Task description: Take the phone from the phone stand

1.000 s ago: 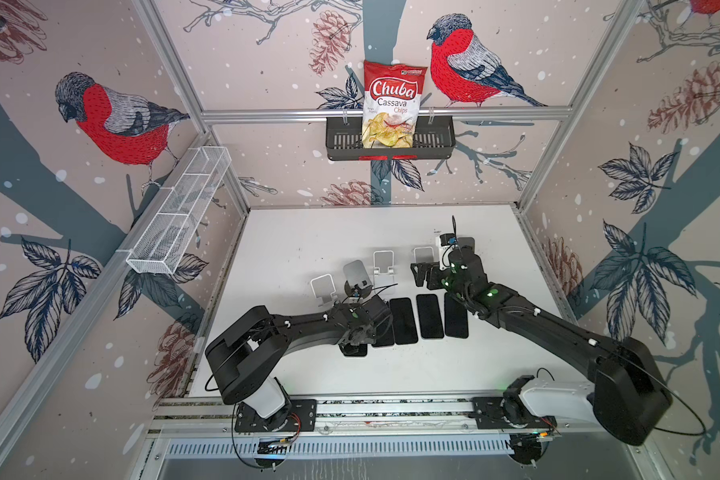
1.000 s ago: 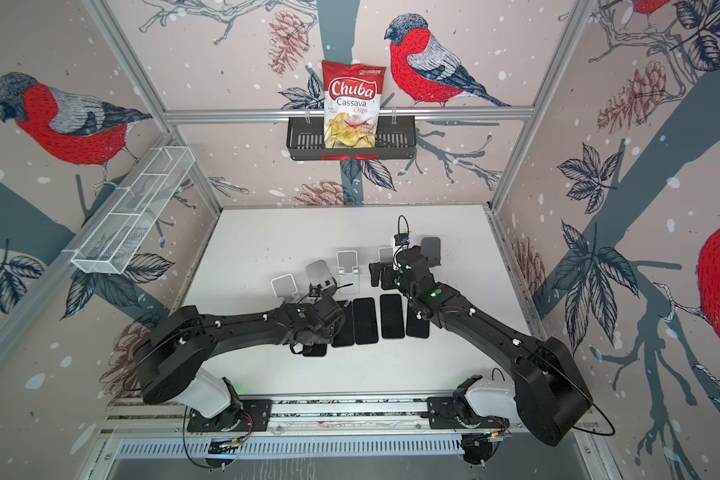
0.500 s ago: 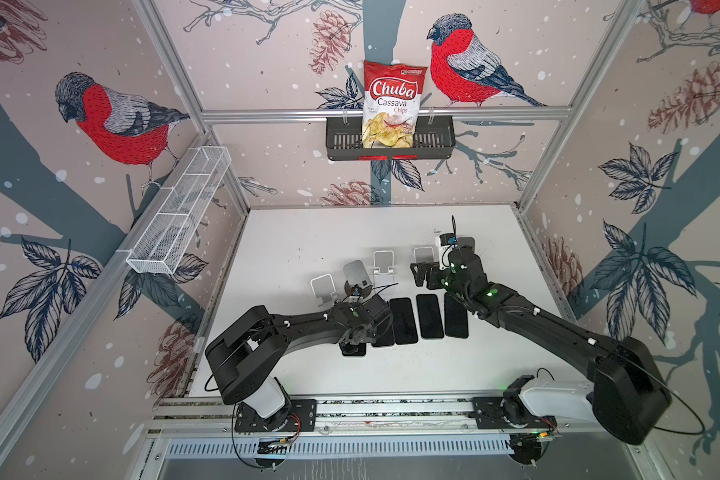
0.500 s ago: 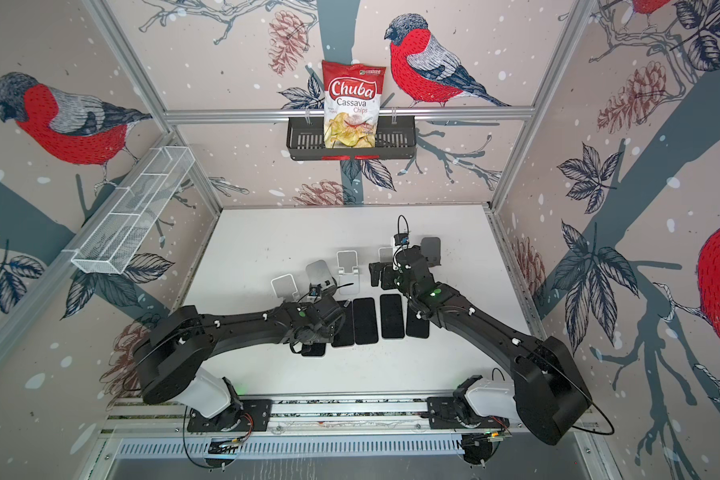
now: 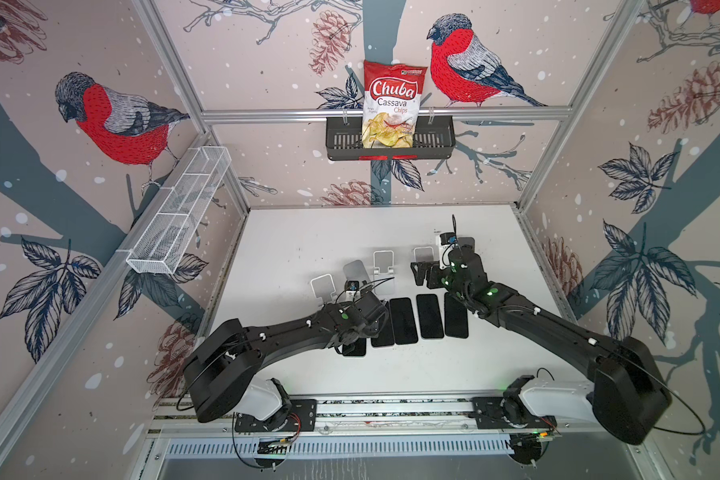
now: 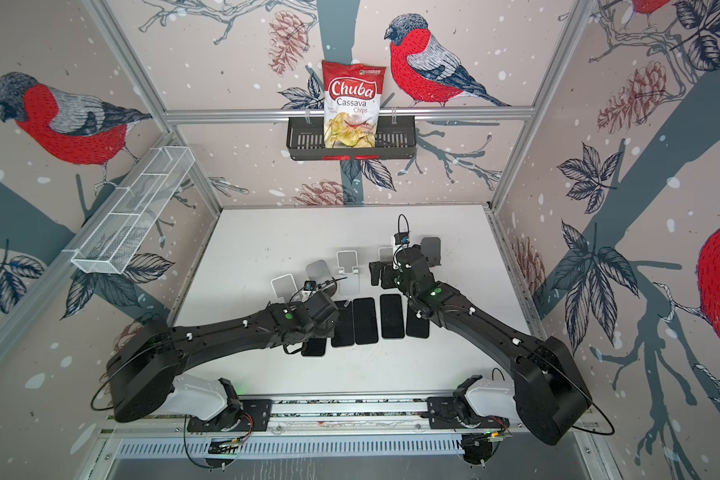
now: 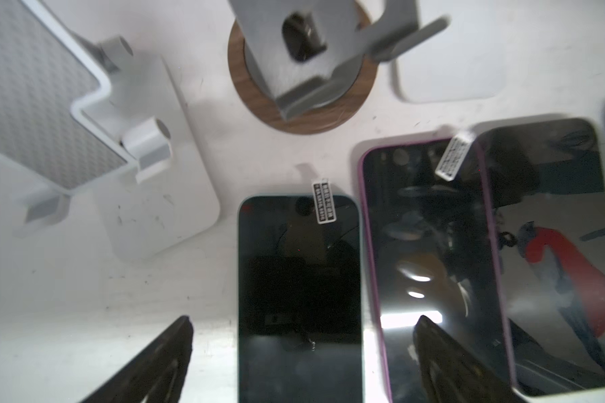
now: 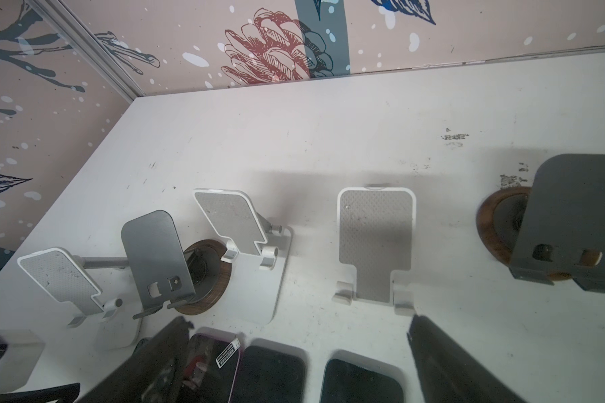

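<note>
A dark phone (image 7: 299, 296) with a teal edge lies flat on the white table, leftmost of a row of several phones (image 5: 404, 321). My left gripper (image 7: 303, 322) hovers over it, open, with its fingers (image 7: 175, 349) apart on either side and not touching it. One finger hangs above the neighbouring pink-cased phone (image 7: 430, 261). Behind the row stand several phone stands, all empty: a white stand (image 7: 49, 115) and a grey stand (image 7: 304, 59) on a wooden base are nearest. My right gripper (image 5: 424, 274) hangs open above the table near a white stand (image 8: 376, 240), holding nothing.
A white stand (image 8: 231, 223) and a grey stand (image 8: 573, 223) complete the line behind the phones. A black basket (image 5: 391, 141) with a chips bag hangs on the back wall. A wire shelf (image 5: 179, 216) runs along the left wall. Bare table lies behind the stands.
My left gripper has opened and let go of the leftmost phone, which now rests flat on the table. The right arm has not moved.
</note>
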You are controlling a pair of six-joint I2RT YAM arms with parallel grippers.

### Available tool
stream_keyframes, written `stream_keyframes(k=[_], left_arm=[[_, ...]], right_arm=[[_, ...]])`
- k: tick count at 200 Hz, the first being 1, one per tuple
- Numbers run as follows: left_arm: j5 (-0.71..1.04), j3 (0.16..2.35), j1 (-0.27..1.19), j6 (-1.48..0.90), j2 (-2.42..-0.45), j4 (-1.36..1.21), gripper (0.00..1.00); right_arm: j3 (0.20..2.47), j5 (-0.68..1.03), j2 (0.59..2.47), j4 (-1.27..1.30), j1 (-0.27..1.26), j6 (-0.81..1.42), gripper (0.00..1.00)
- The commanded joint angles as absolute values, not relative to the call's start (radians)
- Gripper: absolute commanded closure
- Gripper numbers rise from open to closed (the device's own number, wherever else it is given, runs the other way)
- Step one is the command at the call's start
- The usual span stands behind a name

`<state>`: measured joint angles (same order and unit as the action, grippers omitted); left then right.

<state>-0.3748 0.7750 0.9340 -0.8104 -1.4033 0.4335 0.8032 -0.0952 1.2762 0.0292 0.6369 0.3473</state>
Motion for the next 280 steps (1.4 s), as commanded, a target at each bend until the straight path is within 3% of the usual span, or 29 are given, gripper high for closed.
stream_keyframes(k=[1,88,197,280], left_arm=[[-0.407,0.758,0.936,-0.763,-1.357,0.367,0.02],[-0.656,0.704,0.925,-0.807,-1.159,0.403,0.02],[-0.687,0.733,0.752,-0.849,-1.14,0.511,0.02],[-0.718,0.734,0.564,-0.705,-1.03,0.414,0.02]], right_arm=[[0.815,-0.12,1.278,0.029,0.635,0.358,0.01],[0.832,-0.15,1.302,0.006,0.62,0.373,0.01],[0.845,-0.156,1.318,0.0,0.614,0.366,0.01],[0.843,-0.209,1.278,-0.023,0.529,0.348,0.01]])
